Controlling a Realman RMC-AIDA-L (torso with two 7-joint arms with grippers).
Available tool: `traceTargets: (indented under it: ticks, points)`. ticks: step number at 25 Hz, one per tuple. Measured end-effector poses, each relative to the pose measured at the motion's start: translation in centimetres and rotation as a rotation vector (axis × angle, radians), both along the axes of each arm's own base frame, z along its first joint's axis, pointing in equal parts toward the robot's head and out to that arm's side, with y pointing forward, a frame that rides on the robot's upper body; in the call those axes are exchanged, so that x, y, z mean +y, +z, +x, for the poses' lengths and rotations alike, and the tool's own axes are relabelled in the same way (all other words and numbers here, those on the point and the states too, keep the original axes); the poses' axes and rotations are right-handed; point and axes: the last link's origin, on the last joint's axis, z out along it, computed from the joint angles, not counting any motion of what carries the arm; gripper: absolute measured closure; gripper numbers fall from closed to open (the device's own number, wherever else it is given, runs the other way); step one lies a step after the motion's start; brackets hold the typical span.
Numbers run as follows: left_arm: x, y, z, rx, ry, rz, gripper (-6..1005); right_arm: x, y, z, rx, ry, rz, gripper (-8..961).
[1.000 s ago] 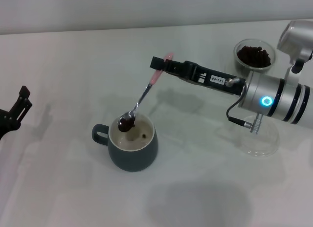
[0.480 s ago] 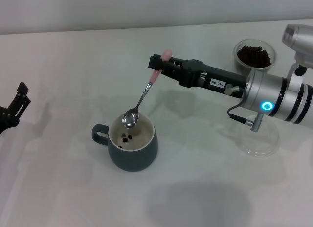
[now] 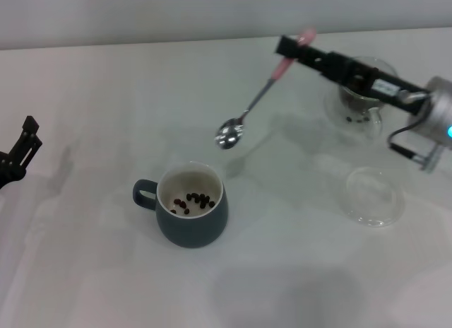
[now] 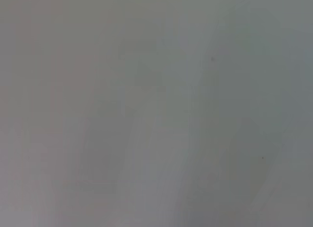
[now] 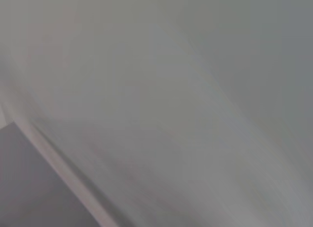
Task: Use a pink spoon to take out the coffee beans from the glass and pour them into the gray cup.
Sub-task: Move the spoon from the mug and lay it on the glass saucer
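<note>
In the head view my right gripper [image 3: 288, 48] is shut on the pale pink handle of the pink spoon [image 3: 248, 110], held in the air at the back right. The spoon's shiny bowl hangs empty above the table, up and to the right of the gray cup [image 3: 191, 206]. Several dark coffee beans [image 3: 194, 201] lie on the cup's cream-white inside. The glass [image 3: 357, 102] stands behind my right arm, partly hidden, with a few beans showing in it. My left gripper [image 3: 18, 157] rests at the far left edge. Both wrist views show only blurred grey.
A flat shallow clear glass dish [image 3: 373, 196] lies on the white table [image 3: 106, 95] to the right of the gray cup, under my right arm.
The spoon tipped its beans into the gray cup, then my right gripper carried the empty spoon up and to the right, away from the cup toward the glass. The left arm stayed put.
</note>
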Motion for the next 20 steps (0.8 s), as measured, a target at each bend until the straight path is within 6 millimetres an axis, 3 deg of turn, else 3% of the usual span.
traceTargets:
  ticks: [7, 13, 20]
  points:
    - [-0.1, -0.1, 0.0, -0.002, 0.001, 0.000, 127, -0.3, 4.1, 2.8, -0.058, -0.052, 0.001, 718]
    - [0.2, 0.0, 0.3, -0.004, -0.008, 0.002, 127, -0.5, 7.6, 5.8, -0.233, -0.086, -0.062, 715]
    - [0.0, -0.1, 0.3, -0.009, -0.009, 0.005, 127, -0.5, 8.8, 8.7, -0.396, -0.168, -0.083, 712]
